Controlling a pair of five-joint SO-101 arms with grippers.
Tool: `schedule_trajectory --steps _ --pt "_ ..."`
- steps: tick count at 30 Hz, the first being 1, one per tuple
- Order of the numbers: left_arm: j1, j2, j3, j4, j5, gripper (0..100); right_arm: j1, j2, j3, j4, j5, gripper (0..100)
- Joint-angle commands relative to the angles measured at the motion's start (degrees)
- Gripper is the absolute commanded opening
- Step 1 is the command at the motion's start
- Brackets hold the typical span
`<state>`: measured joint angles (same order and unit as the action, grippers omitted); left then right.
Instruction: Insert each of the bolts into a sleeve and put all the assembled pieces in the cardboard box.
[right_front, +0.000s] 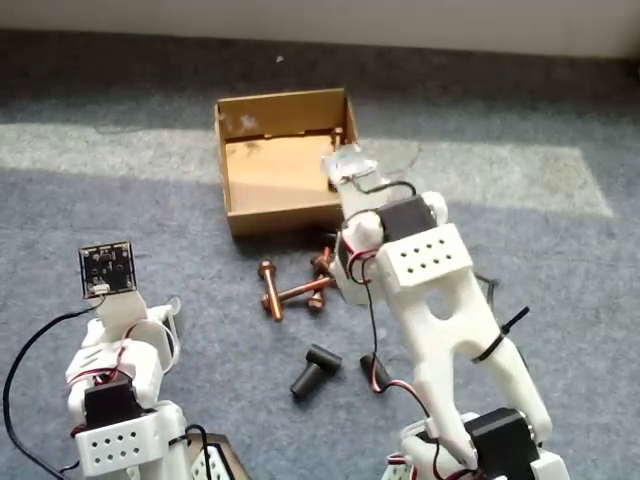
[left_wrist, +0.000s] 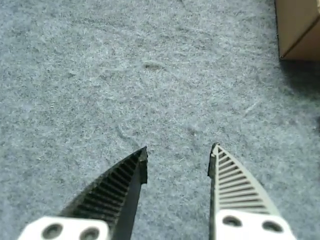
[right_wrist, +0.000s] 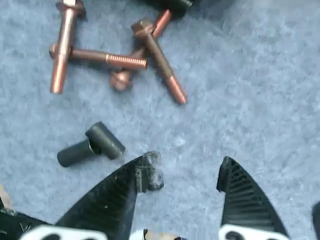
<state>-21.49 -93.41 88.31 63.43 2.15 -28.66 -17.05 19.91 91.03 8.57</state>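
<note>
Lying out: four bolts (right_wrist: 64, 46), four sleeves (right_front: 315, 370)

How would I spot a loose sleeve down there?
Find the open cardboard box on the grey carpet, then move away from it past the copper bolts. A sleeve lies beyond them on bare carpet: a short black tube, the same width all along, neither shiny nor threaded.

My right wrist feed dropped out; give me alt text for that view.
The right tool, open, hangs over grey carpet beside two black sleeves lying on their sides. Crossed copper bolts lie beyond it.
</note>
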Motion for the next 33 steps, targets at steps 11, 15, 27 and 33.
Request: schedule_trajectory --steps 11,15,27,33 --pt "-0.7 -0.5 -0.2 -0.1 -0.6 22 -1.5 -4.3 21.5 -6.4 1.8 21.7" --pt "-0.7 -0.5 -0.1 -0.1 -0.6 22 -3.9 -15.1 28.5 -9.0 1.9 21.7" --pt "-0.5 -0.5 -0.1 -0.1 -0.6 22 -7.9 -17.5 40.5 -21.1 2.0 21.7" --pt "-0.5 -0.5 -0.1 -0.1 -0.6 22 -7.8 -11.0 43.9 -32.6 2.0 17.3"
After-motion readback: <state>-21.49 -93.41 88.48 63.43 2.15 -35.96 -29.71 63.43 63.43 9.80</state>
